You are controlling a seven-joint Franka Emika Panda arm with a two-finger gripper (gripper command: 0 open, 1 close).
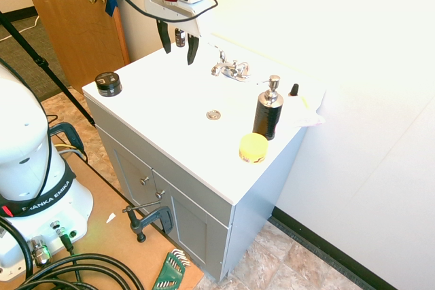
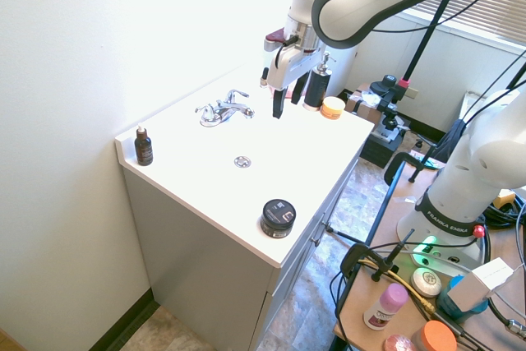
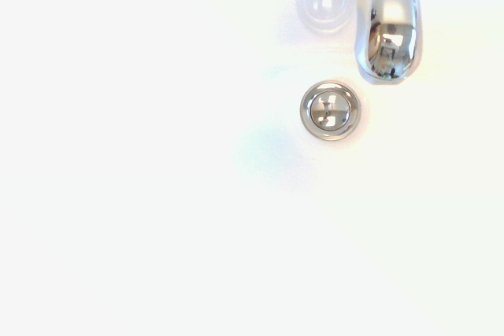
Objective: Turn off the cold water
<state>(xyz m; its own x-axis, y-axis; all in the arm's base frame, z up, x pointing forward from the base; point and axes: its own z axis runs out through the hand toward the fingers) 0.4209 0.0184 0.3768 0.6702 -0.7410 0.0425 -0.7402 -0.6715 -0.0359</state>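
First exterior view: fingers spread wide above white counter, near chrome faucet.

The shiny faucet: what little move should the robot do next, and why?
I think the gripper should move over toward the faucet and line up with one of its handles. Its fingers are apart, up in the air and touching nothing, and the faucet has two handles that look alike. I can't tell which handle is the cold one.
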